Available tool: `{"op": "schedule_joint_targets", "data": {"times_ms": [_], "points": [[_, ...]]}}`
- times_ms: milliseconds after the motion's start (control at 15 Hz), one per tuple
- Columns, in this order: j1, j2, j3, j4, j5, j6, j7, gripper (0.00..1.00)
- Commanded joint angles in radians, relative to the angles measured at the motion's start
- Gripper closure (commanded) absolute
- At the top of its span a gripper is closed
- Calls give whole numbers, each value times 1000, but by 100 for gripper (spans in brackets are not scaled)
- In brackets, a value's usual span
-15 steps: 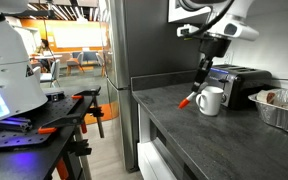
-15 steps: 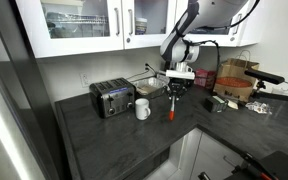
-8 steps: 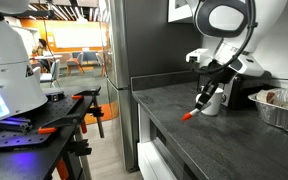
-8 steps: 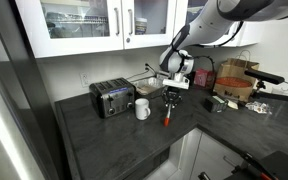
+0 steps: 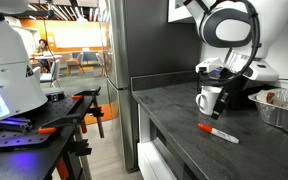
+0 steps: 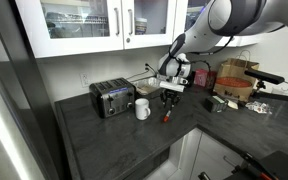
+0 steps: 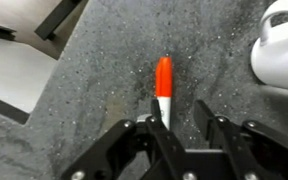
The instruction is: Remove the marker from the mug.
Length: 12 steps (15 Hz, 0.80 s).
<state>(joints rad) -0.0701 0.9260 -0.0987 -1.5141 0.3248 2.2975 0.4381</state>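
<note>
The marker point(image 5: 217, 132) lies flat on the dark countertop, outside the mug, red cap toward the counter's front edge. It also shows in an exterior view point(image 6: 166, 118) and in the wrist view point(image 7: 163, 85), where its pale body runs beside one finger. The white mug point(image 5: 209, 100) stands upright just behind it, seen too in an exterior view point(image 6: 142, 108) and at the wrist view's corner point(image 7: 284, 50). My gripper point(image 7: 179, 122) is open just above the marker's pale end, holding nothing; it hangs close over the counter point(image 6: 170, 102).
A black-and-silver toaster point(image 6: 112, 98) stands behind the mug. A foil tray point(image 5: 284, 108) sits at the counter's far side. The counter's front edge point(image 5: 159, 135) runs close to the marker. Boxes and clutter point(image 6: 234, 85) lie beyond the arm.
The gripper carried the marker down from beside the mug to the counter and let it go. The marker went from hanging tilted in the jaws to lying flat.
</note>
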Motion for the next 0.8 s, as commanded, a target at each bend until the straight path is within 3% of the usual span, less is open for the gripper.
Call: {"op": "schedule_joint_targets", "data": {"times_ms": [0,267,733], "points": [[37,12,-36,14,-35,35,61,27],[52,-14,-27,-15,-45,115,31,0],[62,-51,-27,-67,-51,265,9,0]]}}
